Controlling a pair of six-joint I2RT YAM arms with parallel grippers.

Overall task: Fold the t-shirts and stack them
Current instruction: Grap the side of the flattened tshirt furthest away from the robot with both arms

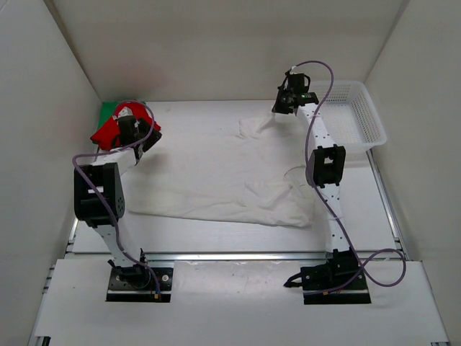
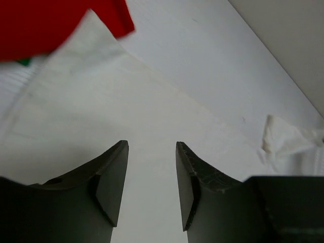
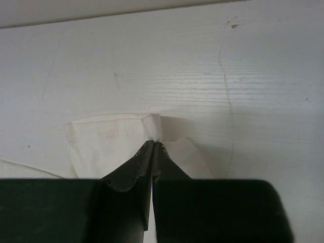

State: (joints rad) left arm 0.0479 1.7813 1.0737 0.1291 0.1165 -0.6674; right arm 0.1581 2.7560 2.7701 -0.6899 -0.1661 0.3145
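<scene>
Only off-white t-shirt [image 1: 216, 180] of three clamped in right claw [image 3: 153, 144]; left claw [image 2: 152, 147] apart

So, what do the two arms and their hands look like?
The left arm and right arm are slim white links with bulky black joints, on black base plates. A purple cable loops along each. The left hand and right hand have two matt black fingers tapering to tips.

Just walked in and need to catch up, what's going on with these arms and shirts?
The right gripper is shut on a far corner of the white shirt, which lies mostly spread on the table. The left gripper is open over the shirt's far left part, holding nothing. The red shirt lies bunched over the green shirt at the far left.
</scene>
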